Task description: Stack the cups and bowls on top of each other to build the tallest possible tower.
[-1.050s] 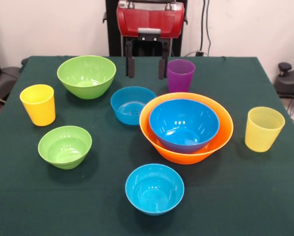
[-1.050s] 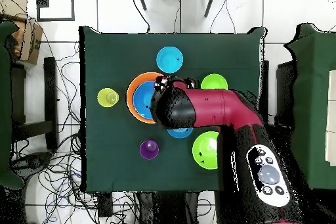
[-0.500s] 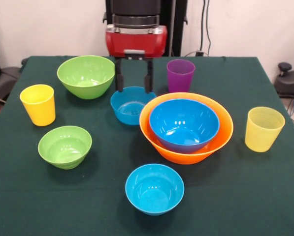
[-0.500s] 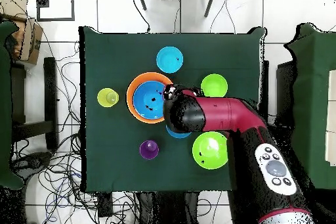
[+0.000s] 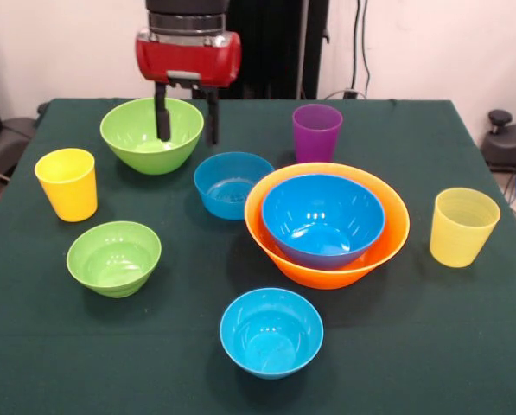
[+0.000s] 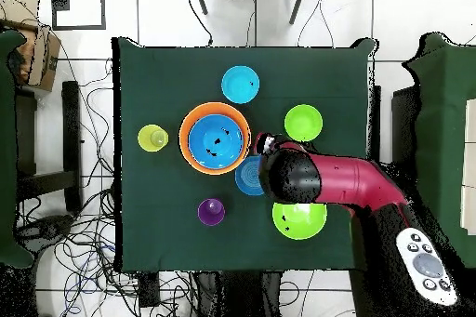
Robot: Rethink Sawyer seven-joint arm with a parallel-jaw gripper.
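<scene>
**benchbot:** So where's it at? The gripper [image 5: 187, 124] hangs over the right rim of the medium green bowl [image 5: 151, 132], fingers apart and empty — one finger over the bowl's inside, the other outside the wall. The tower [image 5: 327, 223] is just the orange bowl [image 5: 266, 226] with the large blue bowl [image 5: 323, 218] nested in it, right of centre.

**cupstacker:** What I'd worry about is a pinch on that sloped glossy wall. If it closes high on the rim, I reckon the bowl tips or slips out on the lift. A small blue bowl [image 5: 232, 184] sits just beside it, touching or nearly touching the orange one, and the purple cup [image 5: 316, 131] stands behind — a swinging bowl could clip either.

**benchbot:** Room's decent otherwise. Yellow cup [image 5: 67, 182] and small green bowl [image 5: 114, 257] are off to the left, the ribbed pale cup [image 5: 463, 226] far right, the other small blue bowl [image 5: 270, 331] near the front edge. Lifting high clears everything.
</scene>
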